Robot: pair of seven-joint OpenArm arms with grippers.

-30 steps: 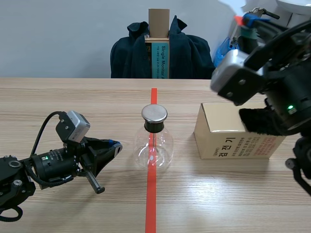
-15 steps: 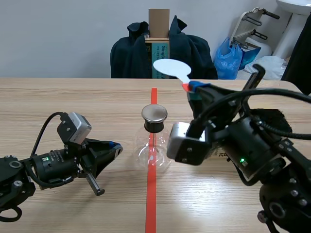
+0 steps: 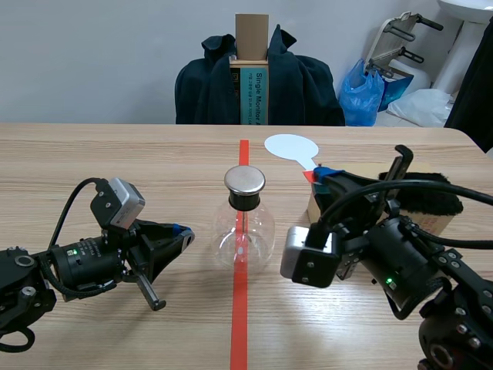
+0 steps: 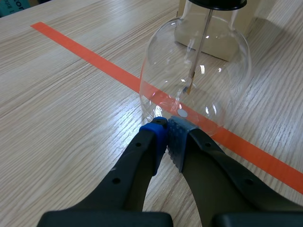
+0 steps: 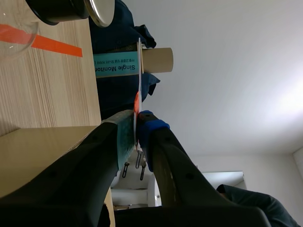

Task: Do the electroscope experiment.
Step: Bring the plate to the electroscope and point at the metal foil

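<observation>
Electroscope: the flask (image 3: pixel 244 231) stands upright on the orange-red tape line (image 3: pixel 239 324), between the two arms. Its metal cap (image 3: pixel 245 180) is bare on top, probably so that either arm can reach it.
Inside the glass: a thin rod (image 4: pixel 201 47) hangs down from the cap, so any response would show through the clear wall.
Paddle: the white paddle (image 3: pixel 291 146) is raised near the cap, off to the box side and apart from it. It seems to be held by its orange-red stem so the disc face stays free to approach the metal.
Right gripper: the right gripper (image 5: pixel 136 124) is closed on the paddle, its pads pinching the thin stem edge-on.
Left gripper: the left gripper (image 4: pixel 166 132) is held a little above the table just beside the flask's body, fingers pressed together on nothing — whether they touch the glass I cannot tell.
Box: the cardboard box (image 3: pixel 362 168) behind the right arm carries a black fur (image 3: pixel 431 196), likely the rubbing cloth.
</observation>
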